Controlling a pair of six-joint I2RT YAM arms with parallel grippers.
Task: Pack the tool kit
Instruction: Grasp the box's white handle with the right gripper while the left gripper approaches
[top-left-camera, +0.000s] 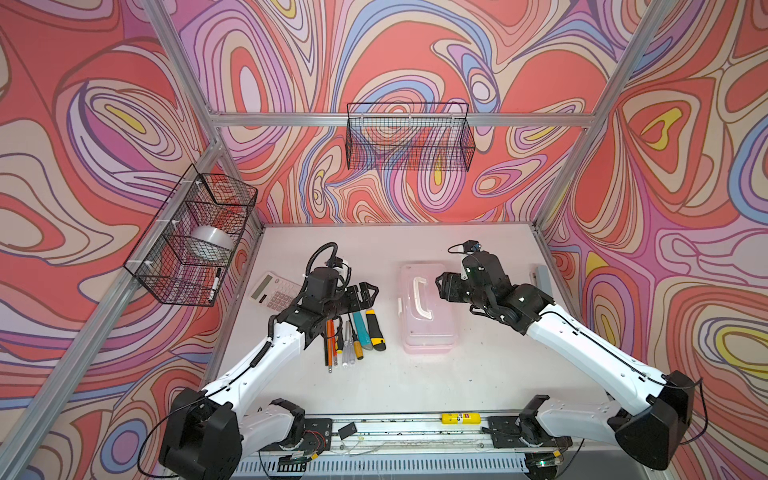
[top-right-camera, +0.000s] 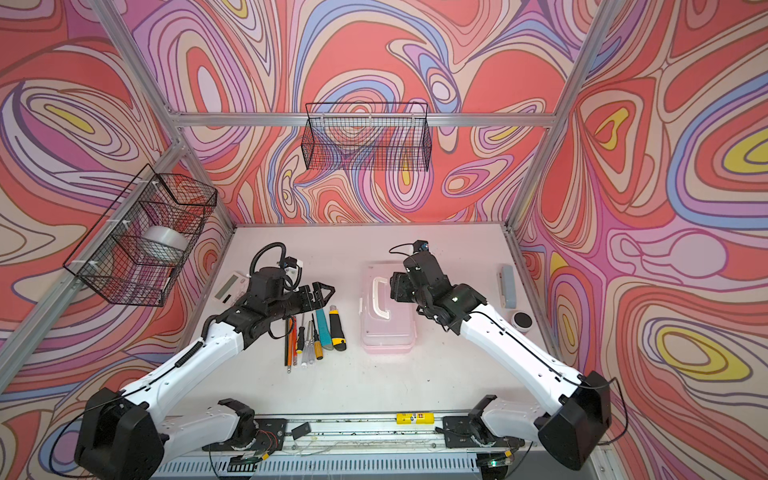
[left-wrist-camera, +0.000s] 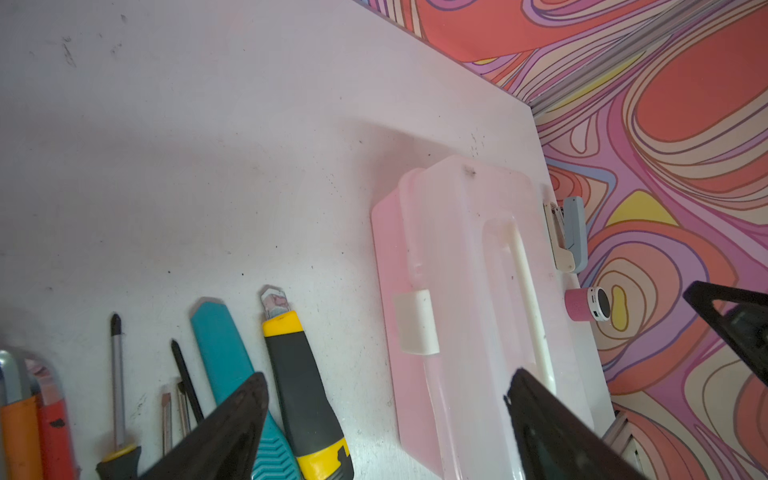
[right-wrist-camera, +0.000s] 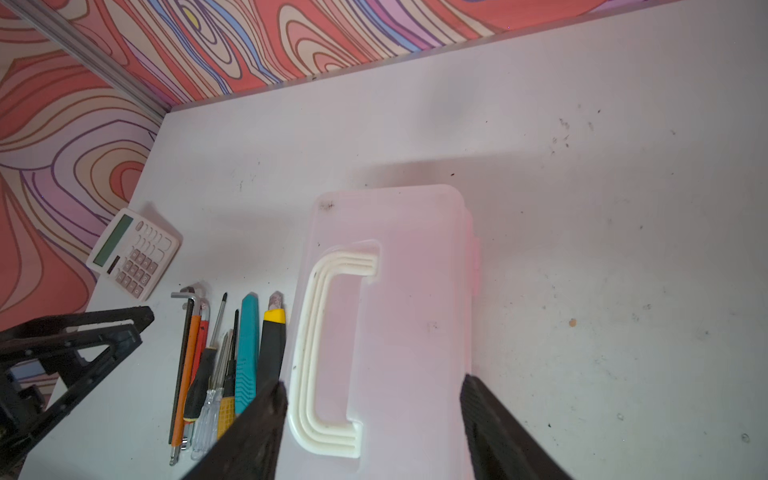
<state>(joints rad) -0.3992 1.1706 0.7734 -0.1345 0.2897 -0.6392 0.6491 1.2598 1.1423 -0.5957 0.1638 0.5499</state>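
**Left gripper** (top-left-camera: 368, 293) (left-wrist-camera: 386, 376). Showed jaws spread wide, with nothing pinched. Hung above the far tips of the knives, on the side of the tool row facing the box.

**Right gripper** (top-left-camera: 441, 284) (right-wrist-camera: 374, 381). Showed jaws spread narrower than the lid, with nothing seen pinched. Hung over the far right part of the box. Not touching the lid.

**Tool kit** (top-left-camera: 432, 328) (top-right-camera: 386, 328). Pink box under a shut translucent lid, with white handle (right-wrist-camera: 320, 345) flat in its recess and white latch (left-wrist-camera: 415, 322) on the side toward the tools. Lay right of the bench centre, aligned far-to-near by its long sides, clear of every bench edge.

**Tool row.** Lay loose left of the box and parallel to it, parted from it by a narrow bare strip.
- yellow-black utility knife (top-left-camera: 376, 330), nearest the box
- teal utility knife (left-wrist-camera: 224, 353)
- small screwdrivers (left-wrist-camera: 117, 374)
- orange and red hex keys
- black hex key (right-wrist-camera: 183, 295), outermost

**Calculator** (right-wrist-camera: 133, 253). Lay beyond the row, toward the left edge.

**Stapler** (top-right-camera: 508, 286). Lay along the right edge, with a small pink cylinder (left-wrist-camera: 588, 303) just on its near side.

**Bench** (top-left-camera: 415, 386). Bare in three places:
- a broad band along the far edge
- a band along the near edge
- right of the box, as far as the stapler
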